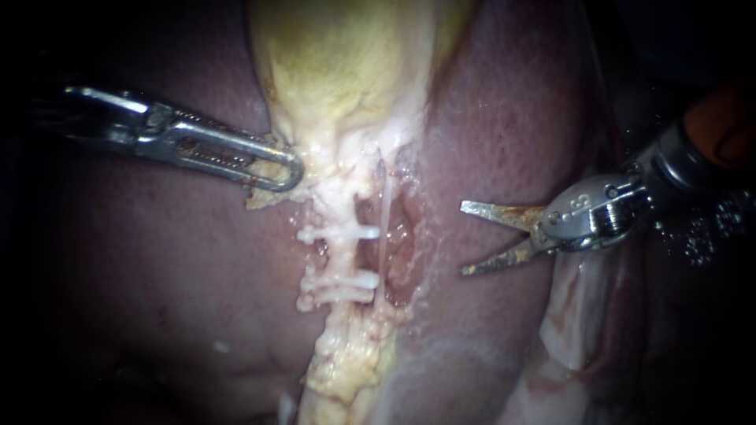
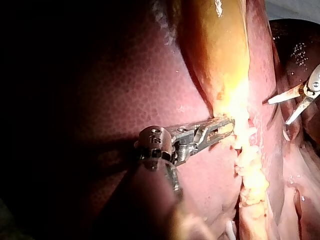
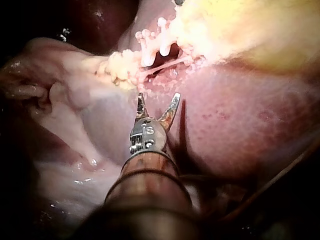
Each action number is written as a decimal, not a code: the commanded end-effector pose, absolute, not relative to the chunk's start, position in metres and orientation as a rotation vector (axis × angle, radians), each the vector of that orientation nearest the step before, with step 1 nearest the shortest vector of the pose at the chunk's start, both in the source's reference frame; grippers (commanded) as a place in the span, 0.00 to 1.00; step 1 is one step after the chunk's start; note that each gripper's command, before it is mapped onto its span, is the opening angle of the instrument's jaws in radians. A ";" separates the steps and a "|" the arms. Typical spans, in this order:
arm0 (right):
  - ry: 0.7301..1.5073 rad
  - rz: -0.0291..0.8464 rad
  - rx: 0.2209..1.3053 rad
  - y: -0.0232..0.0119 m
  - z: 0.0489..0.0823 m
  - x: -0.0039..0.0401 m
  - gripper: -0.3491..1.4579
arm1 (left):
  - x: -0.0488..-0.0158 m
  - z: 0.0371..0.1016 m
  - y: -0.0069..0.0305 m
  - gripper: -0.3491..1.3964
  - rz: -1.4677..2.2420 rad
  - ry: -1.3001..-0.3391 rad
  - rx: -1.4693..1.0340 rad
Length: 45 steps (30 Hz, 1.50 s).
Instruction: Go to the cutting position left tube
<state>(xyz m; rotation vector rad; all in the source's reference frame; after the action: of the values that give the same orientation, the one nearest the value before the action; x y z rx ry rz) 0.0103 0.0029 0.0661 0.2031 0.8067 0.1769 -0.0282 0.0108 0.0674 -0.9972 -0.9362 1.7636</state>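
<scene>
While the left instrument (image 1: 291, 175), dull steel with slotted, ridged jaws, is clenched on the pale, ragged lower edge of the yellow gallbladder (image 1: 346, 63) at centre-left of the endoscope view, the right instrument (image 1: 465, 239) at centre-right holds two thin, stained, pointed blades spread in a V, grasping nothing, over the glossy, stippled liver (image 1: 504, 118). The left tube (image 1: 340, 258), a whitish, lumpy cord at frame centre crossed by white clips (image 1: 339, 234), lies well apart from the blades, with a thin pale strand (image 1: 383, 220) just to its right.
</scene>
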 end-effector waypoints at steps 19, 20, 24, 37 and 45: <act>0.841 0.155 0.268 0.0025 0.0655 0.0120 0.99 | -0.0234 0.0614 0.0136 0.00 1.731 -0.921 -0.995; 0.859 0.143 0.283 0.0023 0.0652 0.0126 0.99 | -0.0234 0.0614 0.0136 0.00 1.731 -0.921 -0.995; 0.920 0.171 0.361 0.0015 0.0647 0.0150 0.99 | -0.0234 0.0614 0.0136 0.00 1.731 -0.921 -0.995; 1.005 0.200 0.525 -0.0002 0.0691 0.0214 0.99 | -0.0234 0.0615 0.0135 0.00 1.731 -0.920 -0.995; 1.030 0.180 0.562 0.0003 0.0732 0.0210 0.99 | -0.0235 0.0616 0.0135 0.00 1.731 -0.919 -0.995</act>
<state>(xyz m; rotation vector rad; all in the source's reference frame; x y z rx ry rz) 0.0210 0.0005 0.0735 0.5772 1.0524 0.1753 -0.0235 0.0135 0.0615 -0.9952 -0.9193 1.7311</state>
